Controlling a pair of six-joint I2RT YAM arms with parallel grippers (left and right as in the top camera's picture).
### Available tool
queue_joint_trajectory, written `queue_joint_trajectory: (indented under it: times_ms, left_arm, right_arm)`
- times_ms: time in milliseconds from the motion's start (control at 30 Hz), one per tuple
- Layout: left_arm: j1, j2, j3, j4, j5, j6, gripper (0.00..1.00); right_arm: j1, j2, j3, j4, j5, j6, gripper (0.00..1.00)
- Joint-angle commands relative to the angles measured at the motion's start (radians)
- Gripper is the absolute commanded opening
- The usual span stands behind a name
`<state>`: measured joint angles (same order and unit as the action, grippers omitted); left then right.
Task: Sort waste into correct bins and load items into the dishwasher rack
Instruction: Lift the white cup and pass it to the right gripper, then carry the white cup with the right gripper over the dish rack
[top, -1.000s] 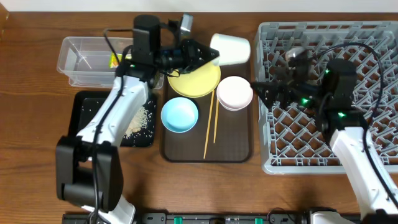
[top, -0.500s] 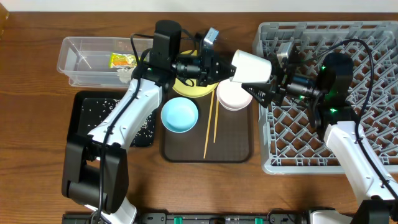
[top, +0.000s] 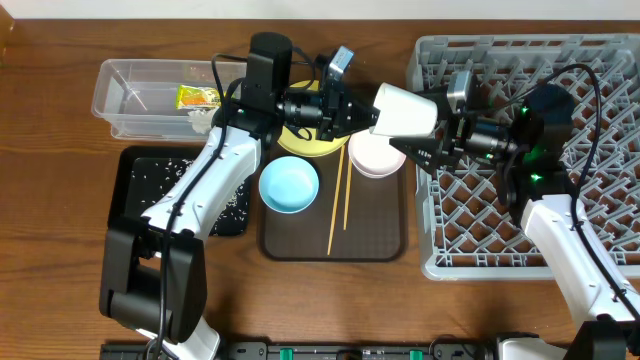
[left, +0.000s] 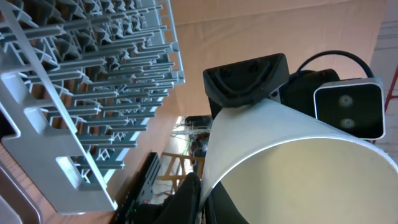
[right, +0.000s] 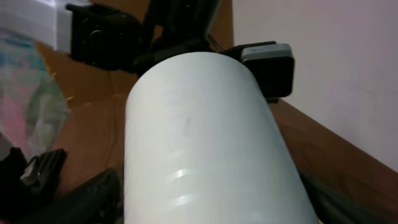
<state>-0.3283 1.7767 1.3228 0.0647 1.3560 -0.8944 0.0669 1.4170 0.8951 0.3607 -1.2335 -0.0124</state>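
Brown wooden counter (top: 60, 250) lies under both arms, and the action is up in the air above it. The left fingers (top: 362, 112) are pinched together on the rim of the small white cup (top: 405, 108), holding it on its side with the mouth turned back toward them. The right fingers (top: 438, 140) reach in from the opposite side and stand apart, one on each side of the cup's closed end. I cannot tell whether they are pressing on it or only flanking it.

Directly beneath the two sets of fingers sit the stacked white bowls (top: 377, 152) on the dark-brown serving tray (top: 385, 230). Just below the left fingers, partly under that arm, is the round yellow plate (top: 305, 140). A little nearer the arm's base is the light-blue bowl (top: 289, 185), with the chopsticks (top: 338, 195) lying lengthwise beside it.

Behind the right fingers, under that arm, spreads the big grey dishwasher rack (top: 590, 60).

Well behind the left fingers, past the arm's elbow, is the clear tub (top: 125, 95). It holds the snack wrapper (top: 197, 97) and a bit of white tissue (top: 201, 120). The black tray (top: 140, 185) lies next to the tub, speckled with rice scraps (top: 160, 165).
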Motion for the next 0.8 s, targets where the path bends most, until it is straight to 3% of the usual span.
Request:
queue_joint_trajectory:
  times_ms: [0,100,567,600,700,767]
  left_arm:
    - [0.002,-0.002,0.005,0.009,0.037,-0.002,0.06]
    - [0.002,-0.002,0.005,0.013,0.051,-0.002,0.06]
    - [0.002,-0.002,0.005,0.013,0.051,-0.002,0.06]
    - [0.002,-0.002,0.005,0.013,0.051,-0.001,0.07]
    - [0.002,-0.002,0.005,0.013,0.047,0.048,0.29]
    - [0.002,-0.002,0.005,0.012,0.046,0.113,0.34]
  right_arm:
    - [0.003,0.005,0.015,0.003,-0.05,-0.024,0.78]
    - [-0.003,0.005,0.015,0.003,-0.056,-0.03,0.7]
    - [-0.025,0.005,0.015,0.003,-0.058,-0.03,0.59]
    - [-0.025,0.005,0.015,0.003,-0.058,-0.03,0.57]
    - [-0.025,0.005,0.015,0.002,-0.057,-0.029,0.55]
    - [-0.03,0.005,0.015,-0.005,-0.056,-0.017,0.53]
